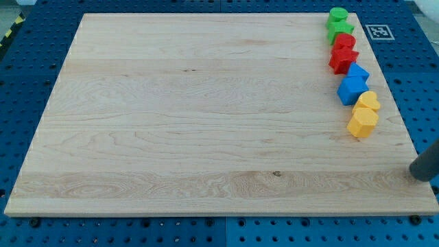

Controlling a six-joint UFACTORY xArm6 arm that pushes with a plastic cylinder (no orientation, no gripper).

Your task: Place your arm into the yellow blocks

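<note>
Along the board's (206, 116) right edge, a tight column of blocks, touching one another, probably lined up there to keep the middle free. Eight by count, in pairs: two green blocks (339, 24) at the view's top, then two red blocks (343, 53), two blue blocks (354, 84), and last the two yellow blocks (364, 113), lowest in the row. No pincer on this arm, only a dark rod; my tip (418, 171) sits at the view's lower right, just off the board's corner, apart from the yellow blocks and below them. Likely parked there ahead of a short push up and left.
</note>
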